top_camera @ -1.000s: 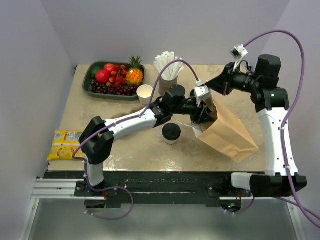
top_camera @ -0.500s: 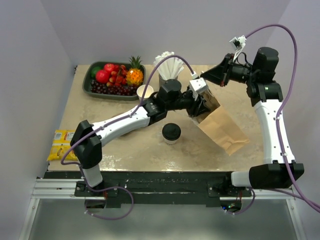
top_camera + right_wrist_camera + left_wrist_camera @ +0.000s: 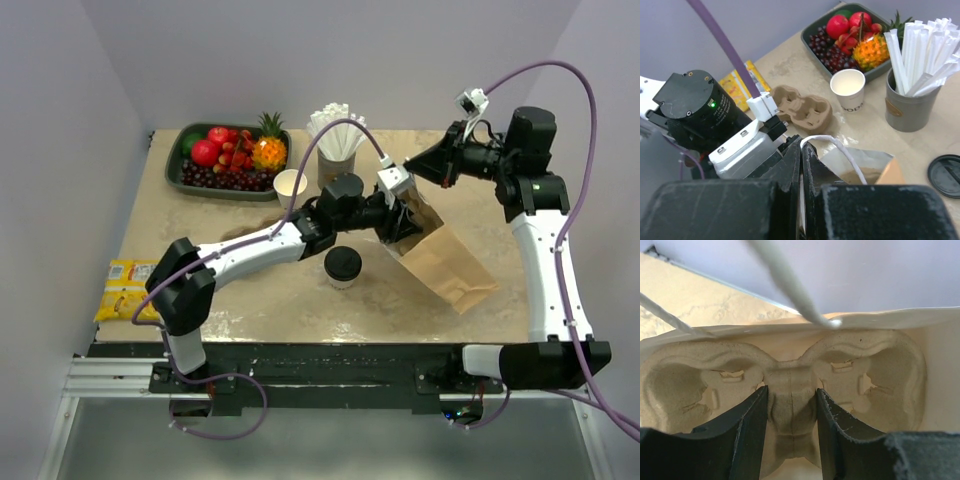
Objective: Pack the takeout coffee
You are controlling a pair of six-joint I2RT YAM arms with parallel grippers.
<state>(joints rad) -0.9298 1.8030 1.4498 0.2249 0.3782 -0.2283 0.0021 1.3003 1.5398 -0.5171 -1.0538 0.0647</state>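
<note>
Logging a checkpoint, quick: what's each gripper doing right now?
Left gripper: closed on the pulp cup carrier at its centre ridge, inside the paper bag.
Right gripper: shut on the bag's white handle.

left arm [image 3: 250,248]: white links, black joint housings | right arm [image 3: 547,262]: same white-and-black build | cables [image 3: 578,120]: purple, one looping off each arm above the black base rail [image 3: 320,362] | left fingers [image 3: 747,432]: matte black, flat-faced | left wrist motor [image 3: 695,102]: black cylinder, screw ring, green light

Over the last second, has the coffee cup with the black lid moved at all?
No. The lidded coffee cup stands where it was, just as far from the fruit tray.
</note>
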